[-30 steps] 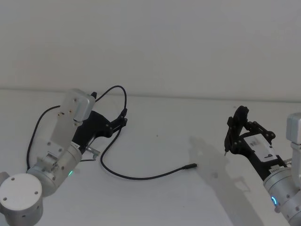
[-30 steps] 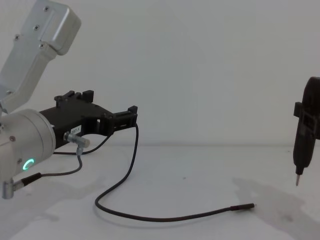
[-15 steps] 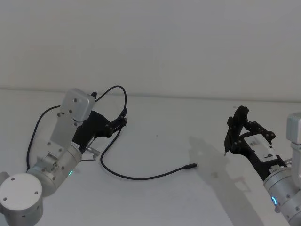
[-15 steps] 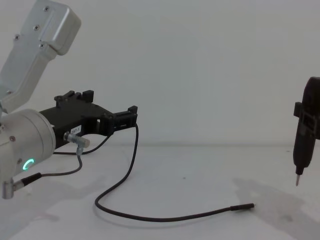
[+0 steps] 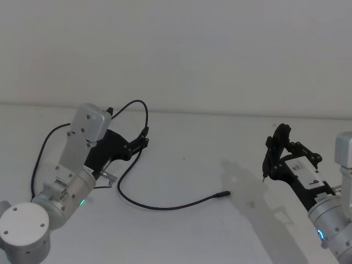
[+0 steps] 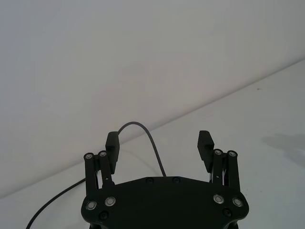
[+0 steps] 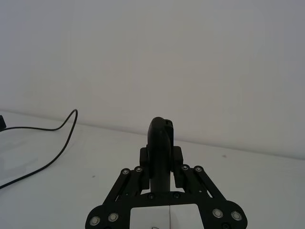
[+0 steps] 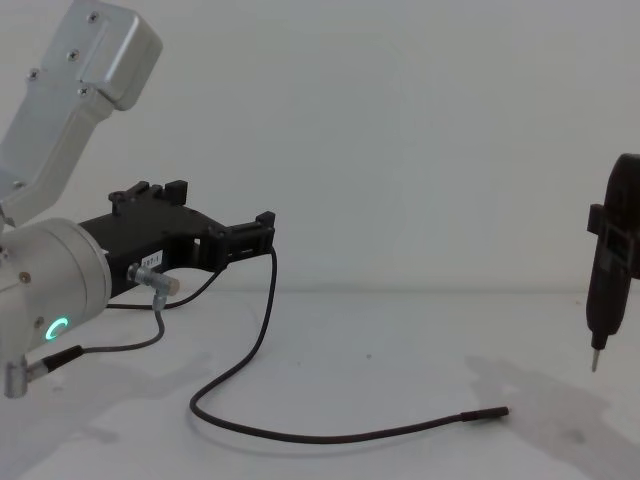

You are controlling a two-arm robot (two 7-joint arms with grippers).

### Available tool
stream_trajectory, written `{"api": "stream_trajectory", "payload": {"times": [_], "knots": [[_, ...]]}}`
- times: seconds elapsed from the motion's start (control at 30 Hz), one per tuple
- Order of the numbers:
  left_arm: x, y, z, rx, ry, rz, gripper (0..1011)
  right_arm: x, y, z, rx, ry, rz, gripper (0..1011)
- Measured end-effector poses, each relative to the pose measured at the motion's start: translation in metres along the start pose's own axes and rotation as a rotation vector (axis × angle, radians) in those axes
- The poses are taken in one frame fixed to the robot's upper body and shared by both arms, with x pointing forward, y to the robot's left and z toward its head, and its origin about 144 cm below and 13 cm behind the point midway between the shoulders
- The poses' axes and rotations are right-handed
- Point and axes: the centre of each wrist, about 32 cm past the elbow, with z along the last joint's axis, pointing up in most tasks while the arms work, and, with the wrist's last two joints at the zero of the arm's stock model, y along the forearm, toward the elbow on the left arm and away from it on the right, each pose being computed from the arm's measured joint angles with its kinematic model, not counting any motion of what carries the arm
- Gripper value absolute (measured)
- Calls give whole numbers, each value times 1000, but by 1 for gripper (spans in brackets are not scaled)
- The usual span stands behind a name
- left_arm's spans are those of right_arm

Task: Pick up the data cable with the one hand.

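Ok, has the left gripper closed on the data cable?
No, the left gripper stands open, its jaws wide apart, with the data cable arching between them.

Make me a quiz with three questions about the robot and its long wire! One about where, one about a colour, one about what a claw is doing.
1. Where does the data cable's plug tip lie?
A. On the table, between the left gripper and the right gripper.
B. Clamped in a gripper.
C. On top of an arm.

2. What colour is the data cable?
A. Red.
B. Black.
C. Yellow.

3. How do the left gripper's fingers stand?
A. Pressed shut.
B. Spread apart.
C. Clamped on a pen.

Answers:
1 A, the tip rests on the bare table, while the right gripper is shut on a pen-shaped tool.
2 B, the cord is black all along.
3 B, the left wrist view shows a wide gap between them.
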Motion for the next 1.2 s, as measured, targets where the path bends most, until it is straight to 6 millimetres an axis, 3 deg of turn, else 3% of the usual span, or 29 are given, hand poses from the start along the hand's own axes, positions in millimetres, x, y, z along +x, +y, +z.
{"api": "stream_trajectory", "payload": {"times": [0.57, 1.2], "knots": [[4, 2, 1, -5, -51, -65, 1001, 0, 0, 0, 0, 0, 0, 268], [29, 7, 18, -1, -237, -363, 1001, 0, 0, 0, 0, 0, 0, 268]]}}
